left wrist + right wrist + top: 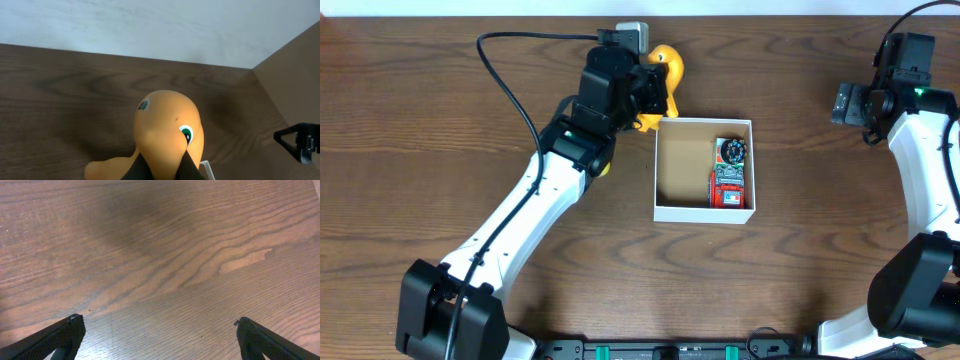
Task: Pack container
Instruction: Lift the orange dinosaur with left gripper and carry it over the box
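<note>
The container (668, 165) is a square shallow white box with a tan inside at the table's middle. A red toy (728, 188) and a dark round green-marked toy (731, 150) lie along its right side. My left gripper (655, 100) is shut on an orange toy creature (668, 66) just beyond the box's far-left corner. In the left wrist view the toy (167, 130) fills the lower middle, pinched between my two fingers (161, 167), and a white box corner (206, 167) shows beside it. My right gripper (159, 330) is open and empty over bare wood at the far right (850, 103).
A black cable (510, 90) loops over the table's left part from the left arm. A small yellow thing (603, 168) peeks from under the left arm; I cannot tell what it is. A pale wall (160, 25) rises past the far edge.
</note>
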You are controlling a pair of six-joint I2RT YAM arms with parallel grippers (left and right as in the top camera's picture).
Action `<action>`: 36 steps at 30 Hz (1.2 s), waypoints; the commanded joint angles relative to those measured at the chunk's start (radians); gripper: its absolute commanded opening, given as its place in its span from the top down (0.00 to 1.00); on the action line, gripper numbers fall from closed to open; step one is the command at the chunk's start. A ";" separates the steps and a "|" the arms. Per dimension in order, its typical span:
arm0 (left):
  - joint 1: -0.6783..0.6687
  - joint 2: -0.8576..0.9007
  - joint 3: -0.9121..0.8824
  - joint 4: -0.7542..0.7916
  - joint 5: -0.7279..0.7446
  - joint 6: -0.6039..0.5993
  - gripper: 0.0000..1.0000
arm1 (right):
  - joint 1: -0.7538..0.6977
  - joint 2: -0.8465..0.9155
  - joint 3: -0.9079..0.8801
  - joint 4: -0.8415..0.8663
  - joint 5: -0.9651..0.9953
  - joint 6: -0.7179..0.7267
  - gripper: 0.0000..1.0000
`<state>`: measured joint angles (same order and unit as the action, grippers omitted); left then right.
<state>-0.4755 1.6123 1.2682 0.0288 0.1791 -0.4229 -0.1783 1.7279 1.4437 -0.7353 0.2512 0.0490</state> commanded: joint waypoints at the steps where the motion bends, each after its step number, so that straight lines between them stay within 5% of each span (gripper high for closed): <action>1: -0.023 -0.002 0.011 0.011 -0.007 -0.010 0.94 | -0.005 0.009 0.015 0.002 0.004 0.017 0.01; 13: -0.113 0.034 0.011 0.000 -0.075 -0.008 0.94 | -0.005 0.009 0.015 0.002 0.003 0.017 0.01; 22: -0.115 0.050 0.010 -0.282 -0.166 -0.005 0.94 | -0.005 0.009 0.015 0.002 0.003 0.017 0.01; 36: -0.174 0.192 0.010 -0.130 -0.164 -0.003 0.94 | -0.005 0.009 0.015 0.002 0.003 0.017 0.01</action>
<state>-0.6327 1.7878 1.2682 -0.1104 0.0257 -0.4225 -0.1783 1.7279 1.4437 -0.7357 0.2512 0.0494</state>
